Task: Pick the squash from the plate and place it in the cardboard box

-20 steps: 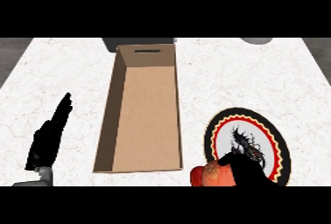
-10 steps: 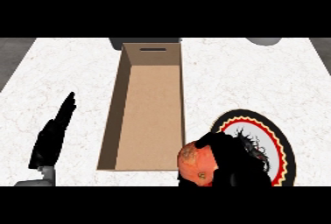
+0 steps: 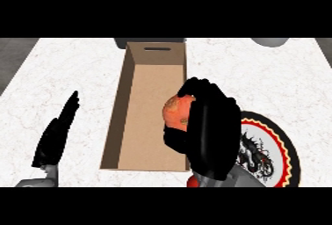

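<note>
Orange squash (image 3: 176, 110) sat in the right hand (image 3: 211, 132) – fingers curled round it – over the cardboard box (image 3: 139, 114) edge, moved up from the plate (image 3: 276, 147). Left hand (image 3: 57, 134) stayed open, fingers straight together. No writing was readable.

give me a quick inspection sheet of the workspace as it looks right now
surface: white marbled counter, bare around the box and the plate but for a red object at the near edge
job's things: orange squash off the plate, held at the right wall of the open cardboard box; whether it is fully past the wall cannot be told; patterned plate right of the box, partly hidden
clutter: two grey objects cut off at the far edge, one behind the box, one far right; a red object at the near edge, partly hidden by the right arm
hands: right hand curled round the squash; left hand open, fingers straight, resting left of the box
cables: nothing seen
surroundings: dark floor past the counter's left edge
</note>
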Tool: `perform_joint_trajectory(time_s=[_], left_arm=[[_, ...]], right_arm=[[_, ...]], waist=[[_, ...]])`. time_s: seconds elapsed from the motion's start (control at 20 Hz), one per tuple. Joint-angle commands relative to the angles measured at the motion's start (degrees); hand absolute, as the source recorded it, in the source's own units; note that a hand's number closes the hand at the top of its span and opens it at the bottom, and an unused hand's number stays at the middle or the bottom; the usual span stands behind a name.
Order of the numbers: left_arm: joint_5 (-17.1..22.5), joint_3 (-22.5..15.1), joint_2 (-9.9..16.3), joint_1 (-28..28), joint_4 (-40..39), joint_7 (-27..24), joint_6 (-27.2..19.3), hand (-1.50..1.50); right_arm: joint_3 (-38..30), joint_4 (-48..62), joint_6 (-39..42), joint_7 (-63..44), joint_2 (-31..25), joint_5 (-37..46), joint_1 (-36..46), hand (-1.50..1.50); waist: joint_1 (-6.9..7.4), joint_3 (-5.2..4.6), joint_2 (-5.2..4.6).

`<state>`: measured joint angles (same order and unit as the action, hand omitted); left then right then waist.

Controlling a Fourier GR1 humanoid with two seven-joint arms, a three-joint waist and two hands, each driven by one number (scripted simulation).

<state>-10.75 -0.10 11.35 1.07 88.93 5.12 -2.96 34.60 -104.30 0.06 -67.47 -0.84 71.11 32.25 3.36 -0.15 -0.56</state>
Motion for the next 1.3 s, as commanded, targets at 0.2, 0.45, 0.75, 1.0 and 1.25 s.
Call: perform_joint_trajectory(time_s=[0.2, 0.45, 0.75, 1.0, 1.25], left_arm=[[-0.05, -0.08, -0.24, 0.86, -1.16, -0.23, 0.37, 0.00], [-0.36, 0.08, -0.62, 3.25, -1.03, 1.85, -0.20, 0.00], [-0.37, -0.81, -1.38, 2.48, -0.34, 2.17, 0.19, 0.00], [-0.06, -0.25, -0.82, 0.94, 0.02, 0.91, 0.46, 0.00], [-1.17, 0.30, -1.29, -0.11, 0.58, 0.56, -1.61, 0.00]], right_arm=[[-7.80, 22.95, -8.45, -8.09, 0.80, -12.02, 13.50, 1.50], [-10.32, 32.06, -15.51, -7.61, 0.81, -16.58, 15.57, -1.50], [-11.10, 43.66, -23.86, -2.19, 0.81, -22.27, 21.29, -1.50], [-11.47, 44.24, -38.87, 0.07, 0.81, -19.13, 20.94, -1.50], [-16.70, 41.32, -50.59, 3.37, 0.81, -16.72, 19.24, -1.50]], waist=[[0.82, 0.06, -0.30], [0.90, 0.15, -0.39], [0.77, 0.15, -0.23], [1.12, 0.17, -0.06], [-1.10, 0.20, 0.37]])
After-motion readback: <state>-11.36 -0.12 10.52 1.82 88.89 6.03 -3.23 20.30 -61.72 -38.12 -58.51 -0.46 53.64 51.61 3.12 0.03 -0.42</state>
